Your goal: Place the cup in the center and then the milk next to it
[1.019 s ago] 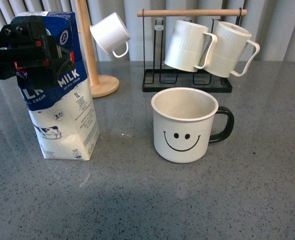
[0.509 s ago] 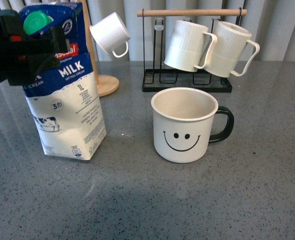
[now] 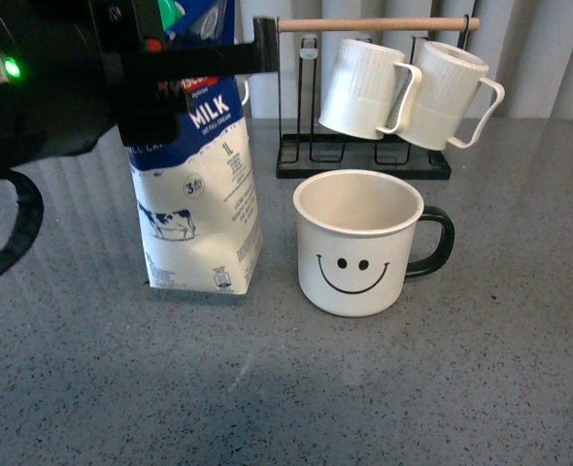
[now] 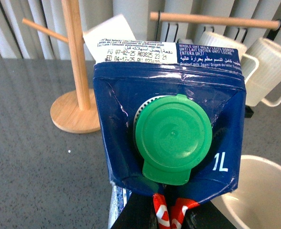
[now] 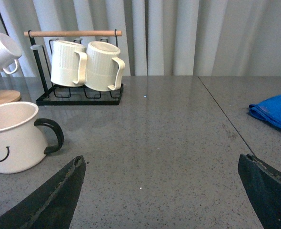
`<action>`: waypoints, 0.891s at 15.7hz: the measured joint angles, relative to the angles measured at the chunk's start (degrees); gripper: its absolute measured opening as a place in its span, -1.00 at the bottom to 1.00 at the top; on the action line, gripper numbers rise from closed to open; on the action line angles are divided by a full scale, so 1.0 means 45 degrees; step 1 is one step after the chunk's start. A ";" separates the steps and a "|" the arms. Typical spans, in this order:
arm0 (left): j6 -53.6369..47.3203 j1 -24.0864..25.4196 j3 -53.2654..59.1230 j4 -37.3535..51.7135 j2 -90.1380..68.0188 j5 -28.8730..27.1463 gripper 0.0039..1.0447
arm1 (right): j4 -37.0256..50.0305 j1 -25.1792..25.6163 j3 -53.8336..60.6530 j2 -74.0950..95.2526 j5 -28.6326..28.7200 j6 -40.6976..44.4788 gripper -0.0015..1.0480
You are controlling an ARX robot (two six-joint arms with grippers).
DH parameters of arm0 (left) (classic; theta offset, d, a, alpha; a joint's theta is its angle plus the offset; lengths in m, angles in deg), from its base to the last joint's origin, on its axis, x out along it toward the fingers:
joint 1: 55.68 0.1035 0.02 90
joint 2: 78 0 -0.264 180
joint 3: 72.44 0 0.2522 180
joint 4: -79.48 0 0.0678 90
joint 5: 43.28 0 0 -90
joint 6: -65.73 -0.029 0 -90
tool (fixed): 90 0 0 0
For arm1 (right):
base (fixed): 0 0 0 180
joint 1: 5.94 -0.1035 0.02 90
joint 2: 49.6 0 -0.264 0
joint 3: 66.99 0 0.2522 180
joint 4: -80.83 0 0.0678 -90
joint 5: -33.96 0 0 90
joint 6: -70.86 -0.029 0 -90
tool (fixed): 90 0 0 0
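Left end effector, black with red marks, was clamped on the dark blue upper part of the tall milk carton. The carton's lower half was white with a cow drawing, and its round green cap sat large in the centre of the left wrist view. One black finger reached across the carton near its top. The carton leaned slightly, and whether its base rested on the grey speckled table or hung just above it could not be told. It stood just beside the wide off-white smiley mug, on the robot's left of it, with a narrow gap between them. The mug sat near the middle of the table, its black handle turned to the robot's right and its face toward the front camera.

Right end effector had its dark fingers spread wide with nothing between them, over bare table to the right of the mug.

Behind the mug stood a black wire rack with a wooden bar, holding two ribbed cream mugs. A pale wooden mug tree stood behind the carton, with a small white cup hanging on it. A crumpled blue cloth lay far to the right.
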 joint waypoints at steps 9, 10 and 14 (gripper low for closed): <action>0.0714 -0.0811 -0.0510 0.1030 -0.1773 -0.1146 -0.93 | 0.0000 0.0000 0.0000 0.0000 0.0000 0.0000 0.87; 0.0850 -0.0816 -0.0529 0.1054 -0.1841 -0.1219 -0.93 | 0.0000 0.0000 0.0000 0.0000 0.0000 0.0005 0.87; 0.0991 -0.0942 -0.0602 0.1190 -0.2001 -0.1379 -0.93 | 0.0000 0.0000 0.0000 0.0000 0.0000 0.0005 0.87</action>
